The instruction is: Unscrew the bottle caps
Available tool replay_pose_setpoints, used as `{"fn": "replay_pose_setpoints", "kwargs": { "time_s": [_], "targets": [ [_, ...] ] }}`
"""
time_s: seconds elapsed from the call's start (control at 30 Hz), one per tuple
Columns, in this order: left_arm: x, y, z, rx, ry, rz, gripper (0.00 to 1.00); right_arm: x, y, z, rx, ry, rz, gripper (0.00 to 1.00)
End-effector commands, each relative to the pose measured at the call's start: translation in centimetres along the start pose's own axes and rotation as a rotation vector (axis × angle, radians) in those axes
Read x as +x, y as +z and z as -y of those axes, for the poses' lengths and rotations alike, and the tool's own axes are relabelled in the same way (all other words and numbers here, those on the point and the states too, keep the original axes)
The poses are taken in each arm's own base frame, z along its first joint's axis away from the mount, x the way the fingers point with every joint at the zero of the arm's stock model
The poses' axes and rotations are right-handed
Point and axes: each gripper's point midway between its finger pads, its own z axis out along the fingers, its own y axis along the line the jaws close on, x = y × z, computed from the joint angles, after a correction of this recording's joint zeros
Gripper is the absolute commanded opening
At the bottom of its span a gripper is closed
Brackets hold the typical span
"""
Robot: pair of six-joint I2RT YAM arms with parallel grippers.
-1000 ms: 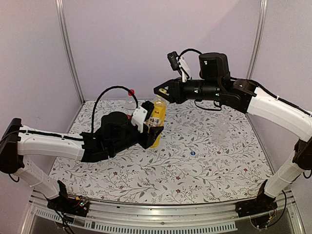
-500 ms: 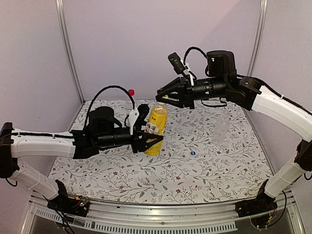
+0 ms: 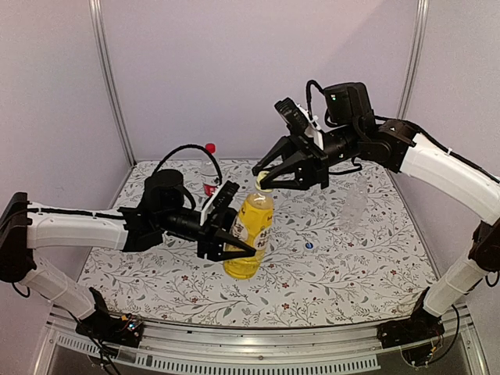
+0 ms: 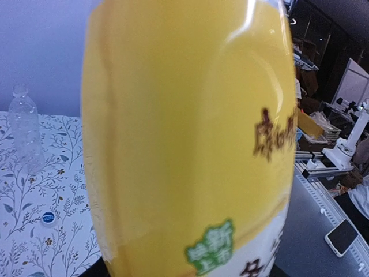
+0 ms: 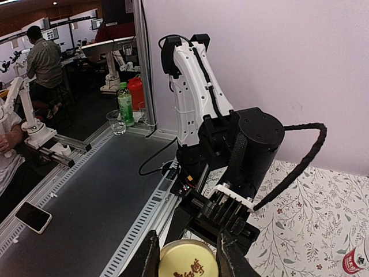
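Observation:
The yellow-orange drink bottle (image 3: 248, 251) is held tilted in the air over the middle of the table and fills the left wrist view (image 4: 184, 144). My left gripper (image 3: 241, 245) is shut on its body from the left. Its yellow cap (image 3: 264, 181) sits between the fingers of my right gripper (image 3: 266, 179), which closes on it from the side. In the right wrist view the cap (image 5: 187, 262) touches both fingers (image 5: 147, 258). The red cap (image 3: 209, 148) is on the labelled bottle (image 3: 208, 184) at the back. The clear unlabelled bottle (image 3: 355, 205) stands at the right, and the blue cap (image 3: 309, 246) lies loose on the table.
The floral tablecloth (image 3: 351, 273) covers the table, with metal frame posts (image 3: 109, 78) at the back corners. The clear bottle (image 4: 26, 133) and blue cap (image 4: 48, 217) also show in the left wrist view. The left arm (image 5: 230, 144) lies under my right gripper.
My left gripper has carried the yellow bottle nearer, tilting it. My right gripper has followed nearer and closed on its cap.

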Motion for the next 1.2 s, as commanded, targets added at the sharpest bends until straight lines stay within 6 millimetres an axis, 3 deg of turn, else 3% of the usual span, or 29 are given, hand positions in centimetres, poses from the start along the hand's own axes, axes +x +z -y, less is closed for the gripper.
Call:
{"fn": "replay_pose_setpoints", "kwargs": {
  "time_s": [0.0, 0.43, 0.63, 0.8, 0.93, 1.03, 1.17],
  "targets": [
    [-2.1, -0.6, 0.2, 0.025, 0.058, 0.058, 0.51, -0.3, -0.5, -0.7, -0.035, 0.001, 0.002, 0.3],
    [-1.8, -0.9, -2.3, -0.102, 0.041, 0.059, 0.51, -0.2, -0.7, 0.8, 0.069, 0.037, -0.018, 0.68],
    [-1.9, -1.6, -3.4, -0.191, 0.046, 0.071, 0.51, -2.0, -2.5, 4.2, 0.332, 0.079, 0.004, 0.85],
    [-2.3, -2.8, -6.6, -0.425, 0.035, 0.094, 0.51, -4.4, -5.4, 7.2, 0.593, 0.196, 0.11, 0.86],
    [-2.9, -3.7, -8.9, -0.641, 0.03, 0.12, 0.52, -4.9, -7.3, 9.3, 0.746, 0.307, 0.197, 0.86],
    [-3.0, -4.3, -10.0, -0.771, 0.029, 0.13, 0.52, -4.5, -7.6, 10.4, 0.809, 0.359, 0.221, 0.86],
    [-3.3, -4.8, -11.0, -0.878, 0.027, 0.133, 0.52, -3.9, -6.5, 11.1, 0.838, 0.379, 0.208, 0.85]
  ]
}}
